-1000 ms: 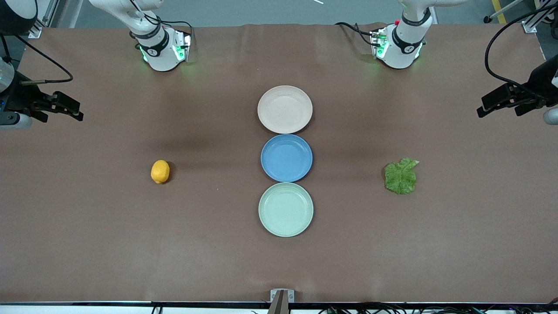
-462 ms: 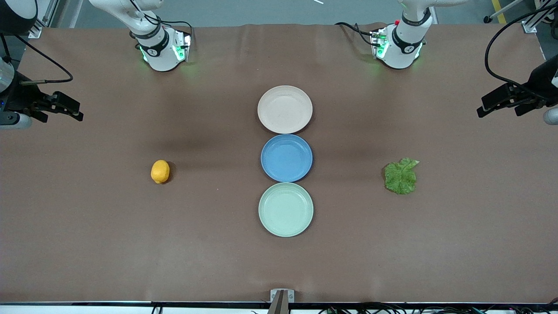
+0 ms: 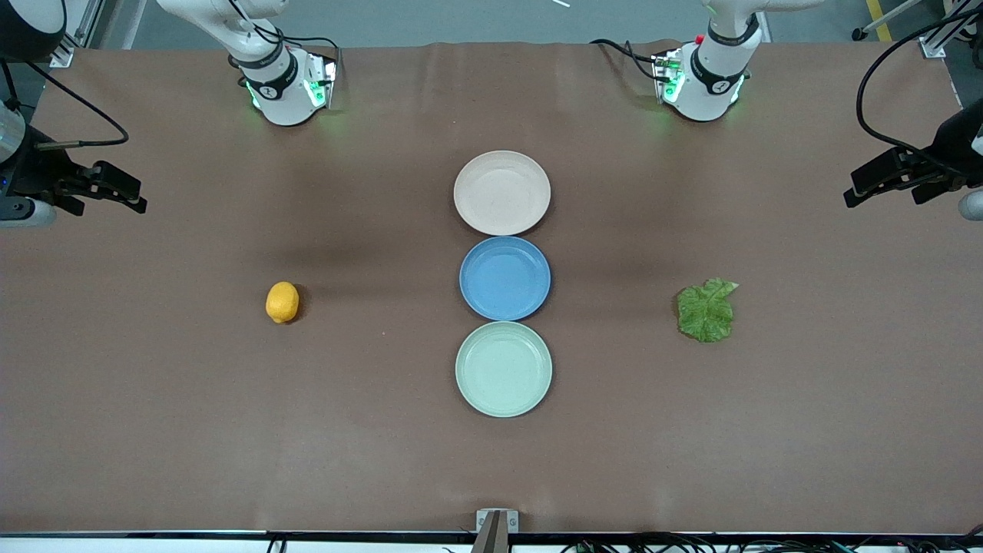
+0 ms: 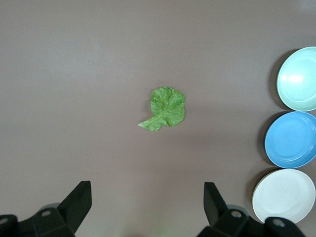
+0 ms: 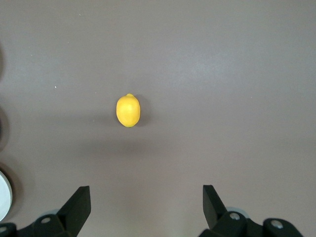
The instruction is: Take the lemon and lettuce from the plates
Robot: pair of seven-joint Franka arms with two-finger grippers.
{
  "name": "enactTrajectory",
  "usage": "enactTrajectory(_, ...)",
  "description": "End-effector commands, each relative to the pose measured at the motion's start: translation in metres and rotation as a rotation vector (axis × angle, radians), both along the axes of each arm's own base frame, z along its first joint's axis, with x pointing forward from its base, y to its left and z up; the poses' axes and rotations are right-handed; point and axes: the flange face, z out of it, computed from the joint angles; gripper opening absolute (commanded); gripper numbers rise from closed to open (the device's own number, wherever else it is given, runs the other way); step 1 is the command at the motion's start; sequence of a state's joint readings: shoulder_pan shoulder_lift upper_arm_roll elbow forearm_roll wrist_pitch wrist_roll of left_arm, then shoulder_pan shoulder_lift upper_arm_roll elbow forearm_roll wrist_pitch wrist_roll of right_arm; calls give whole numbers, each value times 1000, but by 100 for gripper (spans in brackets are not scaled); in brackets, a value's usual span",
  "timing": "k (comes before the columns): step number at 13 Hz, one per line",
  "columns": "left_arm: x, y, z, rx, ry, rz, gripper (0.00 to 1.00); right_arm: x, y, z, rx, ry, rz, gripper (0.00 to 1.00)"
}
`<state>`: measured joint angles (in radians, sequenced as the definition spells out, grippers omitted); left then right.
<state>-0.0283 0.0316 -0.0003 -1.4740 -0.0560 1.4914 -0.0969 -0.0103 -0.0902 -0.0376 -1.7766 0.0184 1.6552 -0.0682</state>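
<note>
The lemon (image 3: 282,302) lies on the bare table toward the right arm's end, and shows in the right wrist view (image 5: 128,110). The lettuce (image 3: 706,309) lies flat on the table toward the left arm's end, and shows in the left wrist view (image 4: 165,109). The beige-pink plate (image 3: 501,192) and the mint green plate (image 3: 503,369) stand mid-table with nothing on them. My right gripper (image 3: 127,196) (image 5: 145,190) is open, high above the table near the lemon. My left gripper (image 3: 856,192) (image 4: 146,186) is open, high above the table near the lettuce.
A blue plate (image 3: 504,278) with nothing on it sits between the two other plates, in one row down the table's middle. All three plates show in the left wrist view, the blue one (image 4: 291,139) in the middle. The arm bases (image 3: 284,84) (image 3: 703,77) stand along the table's edge farthest from the front camera.
The left gripper has shifted very slightly toward its end of the table. The lemon, lettuce, plates and right gripper have not moved.
</note>
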Motion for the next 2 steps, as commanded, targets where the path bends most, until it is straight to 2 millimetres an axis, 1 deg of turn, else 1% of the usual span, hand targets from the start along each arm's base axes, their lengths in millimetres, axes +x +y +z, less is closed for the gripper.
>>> enactTrajectory(1, -3, -1, 7, 25, 0, -20, 100, -5, -2, -1, -8, -8, -4, 100)
enactTrajectory(2, -3, -1, 7, 25, -2, -18, 100, -5, -2, -1, -6, -8, -4, 100)
